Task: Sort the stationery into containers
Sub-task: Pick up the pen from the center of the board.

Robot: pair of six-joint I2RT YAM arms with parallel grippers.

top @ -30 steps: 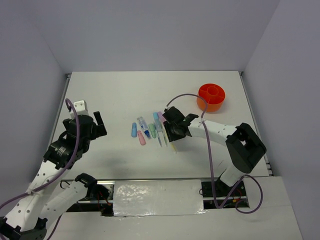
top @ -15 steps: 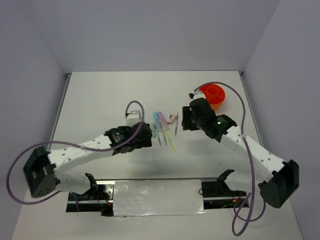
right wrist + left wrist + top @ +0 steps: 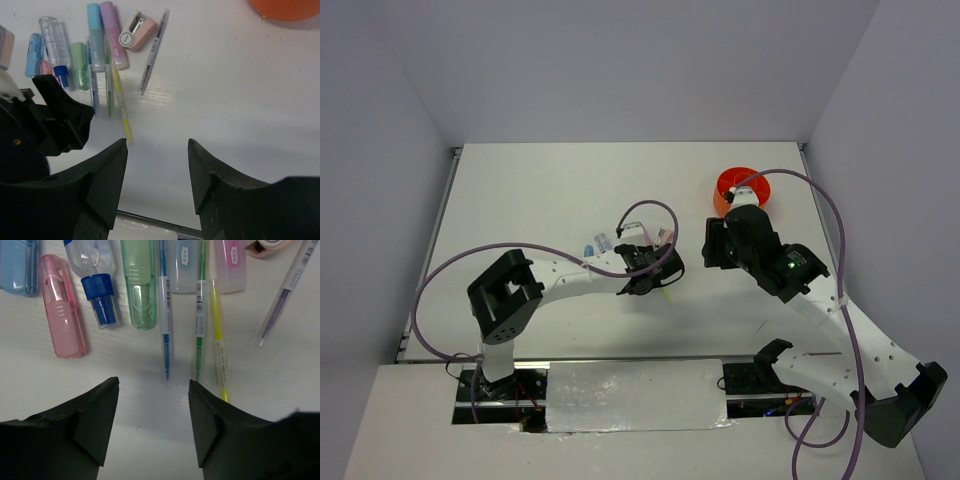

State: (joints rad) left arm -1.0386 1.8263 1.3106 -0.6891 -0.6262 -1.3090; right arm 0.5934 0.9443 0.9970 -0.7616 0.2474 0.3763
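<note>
The stationery lies in a row on the white table: a blue piece (image 3: 17, 265), a pink corrector (image 3: 62, 315), a blue-capped glue tube (image 3: 97, 285), a green piece (image 3: 137, 290), then a blue pen (image 3: 165, 315), green pen (image 3: 200, 315) and yellow pen (image 3: 218, 340). A purple pen (image 3: 152, 50) and a pink tape piece (image 3: 137, 31) lie to their right. My left gripper (image 3: 154, 382) (image 3: 655, 268) hovers open just short of the pen tips, holding nothing. My right gripper (image 3: 156, 142) (image 3: 712, 245) is open and empty over bare table. The orange container (image 3: 740, 190) stands behind it.
The left arm's purple cable (image 3: 650, 215) loops over the row of stationery. In the right wrist view the left gripper's black body (image 3: 60, 120) is just below the row's left end. The table's near edge (image 3: 150, 220) runs just below the right fingers.
My left arm swung from the far left across to the stationery row and its jaws narrowed slightly. My right arm pulled back from the row toward the orange container, jaws widening.
</note>
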